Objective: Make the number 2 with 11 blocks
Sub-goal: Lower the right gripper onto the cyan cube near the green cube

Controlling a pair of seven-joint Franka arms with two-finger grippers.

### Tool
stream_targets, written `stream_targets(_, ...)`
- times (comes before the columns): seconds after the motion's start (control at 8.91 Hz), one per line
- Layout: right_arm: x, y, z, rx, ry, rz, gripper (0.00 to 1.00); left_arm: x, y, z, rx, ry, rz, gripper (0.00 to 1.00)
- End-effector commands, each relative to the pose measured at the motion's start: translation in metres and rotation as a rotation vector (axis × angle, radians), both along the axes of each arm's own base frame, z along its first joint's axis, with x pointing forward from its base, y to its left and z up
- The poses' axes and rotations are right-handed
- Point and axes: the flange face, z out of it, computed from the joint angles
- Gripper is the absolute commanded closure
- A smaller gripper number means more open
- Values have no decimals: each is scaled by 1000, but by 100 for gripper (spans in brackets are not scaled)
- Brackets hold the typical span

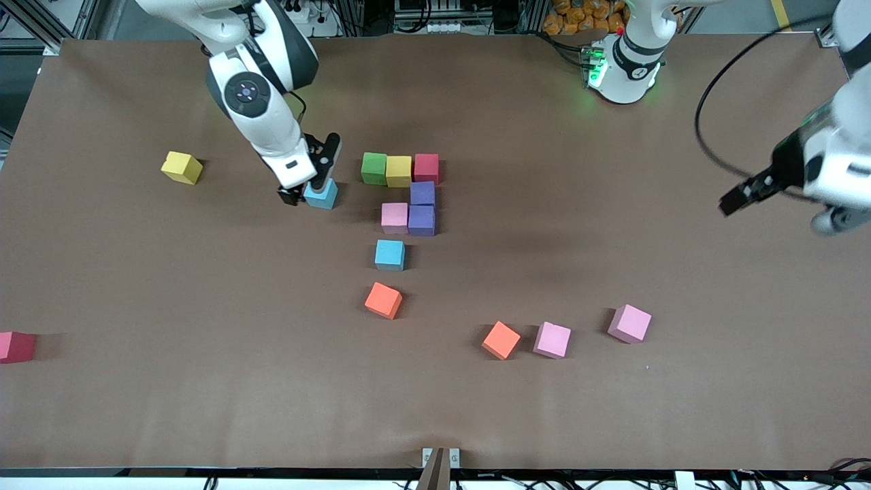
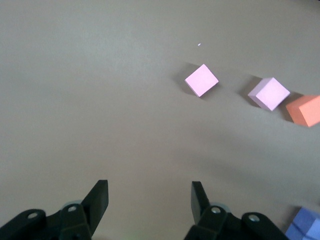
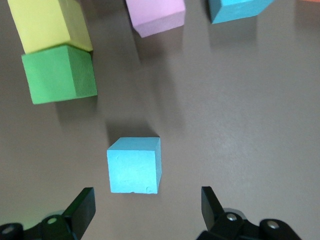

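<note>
right wrist view shows the right gripper (image 3: 147,207) well above a light blue block (image 3: 134,164) beside the green block (image 3: 59,75), jaws apart and off-centre, so it wants centring before closing, while the left gripper (image 2: 150,200) moves, jaws apart.

A robotics lab: brown-covered table (image 1: 136,286) below aluminium framing (image 1: 47,20) and cables (image 1: 721,102).

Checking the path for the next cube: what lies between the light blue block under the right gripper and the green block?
Nothing: between the light blue block and the green block the right wrist view shows only bare table.
</note>
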Motion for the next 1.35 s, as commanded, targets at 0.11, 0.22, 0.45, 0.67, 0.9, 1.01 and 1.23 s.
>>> stream_targets(0.11,-12,6,-18,35,-9,78,0,-27,6,25,-5,10,-199,25)
stream_targets(0.22,-17,2,-28,35,-6,77,0,-19,6,26,-8,32,-209,24)
stream_targets(0.45,-24,-1,-45,30,19,76,0,-17,12,38,-14,26,-242,24)
stream_targets(0.67,-26,-10,-54,24,34,61,0,-19,20,43,-14,18,-241,24)
stream_targets(0.9,-26,-11,-60,29,32,59,0,-18,19,43,-17,11,-243,24)
stream_targets(1.01,-28,-12,-66,39,20,58,0,-16,16,43,-17,6,-237,24)
stream_targets(1.23,-32,-11,-72,41,16,64,0,-15,15,42,-23,4,-235,24)
